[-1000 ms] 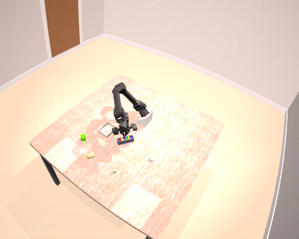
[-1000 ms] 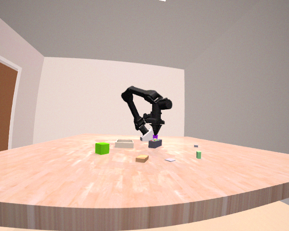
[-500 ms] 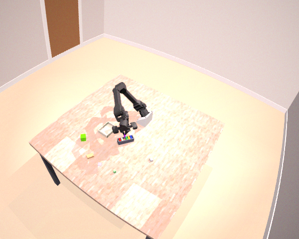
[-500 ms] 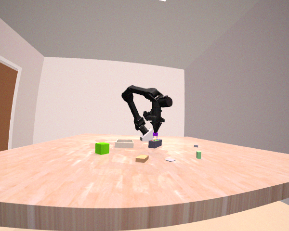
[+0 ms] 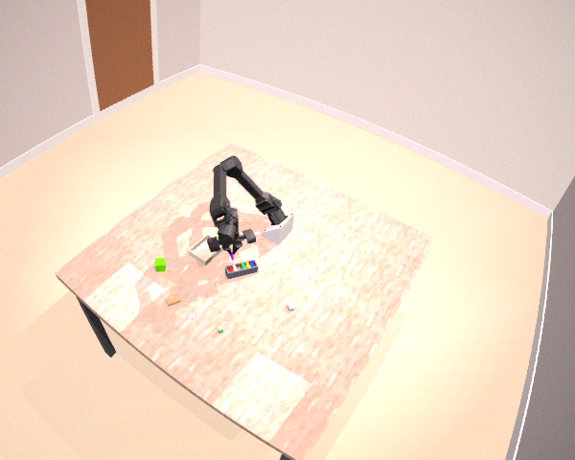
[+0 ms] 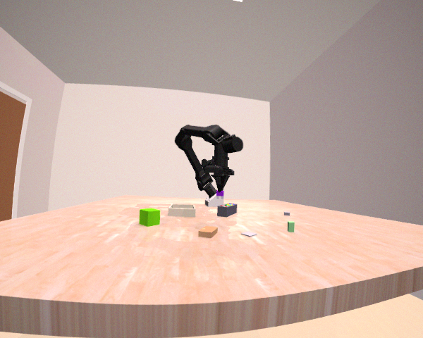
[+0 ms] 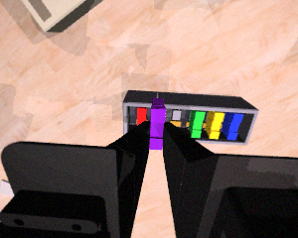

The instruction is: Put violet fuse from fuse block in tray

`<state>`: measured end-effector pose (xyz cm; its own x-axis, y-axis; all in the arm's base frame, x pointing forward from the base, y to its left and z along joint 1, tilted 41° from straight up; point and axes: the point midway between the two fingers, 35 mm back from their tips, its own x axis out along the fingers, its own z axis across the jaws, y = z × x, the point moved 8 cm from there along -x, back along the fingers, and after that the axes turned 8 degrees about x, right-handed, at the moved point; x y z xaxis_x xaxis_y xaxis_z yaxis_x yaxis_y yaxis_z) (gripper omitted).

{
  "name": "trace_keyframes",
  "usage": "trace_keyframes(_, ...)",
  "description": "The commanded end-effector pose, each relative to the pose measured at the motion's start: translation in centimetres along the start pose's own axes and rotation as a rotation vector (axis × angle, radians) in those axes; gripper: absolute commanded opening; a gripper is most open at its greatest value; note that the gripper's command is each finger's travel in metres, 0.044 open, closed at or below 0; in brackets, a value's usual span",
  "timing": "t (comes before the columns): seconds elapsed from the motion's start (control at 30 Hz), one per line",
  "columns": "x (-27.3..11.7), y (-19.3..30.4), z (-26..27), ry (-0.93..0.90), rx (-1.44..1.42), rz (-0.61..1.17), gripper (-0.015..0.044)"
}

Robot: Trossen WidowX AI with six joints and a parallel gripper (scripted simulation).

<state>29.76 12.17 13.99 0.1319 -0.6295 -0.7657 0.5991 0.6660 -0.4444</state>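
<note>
Holding: my gripper is clenched on the violet fuse, one dark finger on each of its flat sides.
Violet fuse, position: raised clear above the fuse block; in the exterior view it hangs at my fingertips, higher than the block's top edge.
Violet fuse, long axis: upright, running along my fingers and pointing down toward the table; its lower end appears in the wrist view as the far tip, over the block's back wall.
Violet fuse, upper end: visible between my fingers.
Fuse block: dark, open-topped, long side lying left to right in the wrist view, resting on the table.
Other fuses: red fuse, a pale one, green fuse, yellow fuse and blue fuse, all seated upright in a row.
Slot: a gap shows between the red and the pale fuse, partly covered by the violet fuse.
Tray: shallow, beige, on the table beside the block; only its corner reaches the wrist view's upper left.
Contact with block: I see none.
Also on the table: green cube, brown tile.
</note>
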Motion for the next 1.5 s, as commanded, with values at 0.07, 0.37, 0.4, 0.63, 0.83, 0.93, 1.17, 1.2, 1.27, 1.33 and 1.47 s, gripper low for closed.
trace_keyframes(0.07,-0.1,-2.8,3.1,-0.002,0.002,0.002,0.0000)
trace_keyframes(0.37,-0.2,-8.2,7.2,-0.009,0.003,-0.003,0.0000)
trace_keyframes(0.4,-0.2,-8.9,7.6,-0.010,0.004,-0.005,0.0000)
trace_keyframes(0.63,-0.3,-11.9,9.1,-0.017,0.005,-0.015,0.0000)
trace_keyframes(0.83,0.4,-11.9,9.1,-0.017,0.005,-0.015,0.0000)
trace_keyframes(0.93,0.9,-11.9,9.1,-0.017,0.005,-0.015,0.0000)
trace_keyframes(1.17,2.0,-11.9,9.1,-0.018,0.005,-0.015,0.0000)
trace_keyframes(1.2,2.2,-11.9,9.1,-0.018,0.005,-0.015,0.0000)
trace_keyframes(1.27,2.5,-11.9,9.1,-0.018,0.005,-0.015,0.0000)
trace_keyframes(1.33,2.8,-11.9,9.1,-0.018,0.005,-0.016,0.0000)
trace_keyframes(1.47,3.4,-12.0,9.1,-0.019,0.005,-0.016,0.0000)
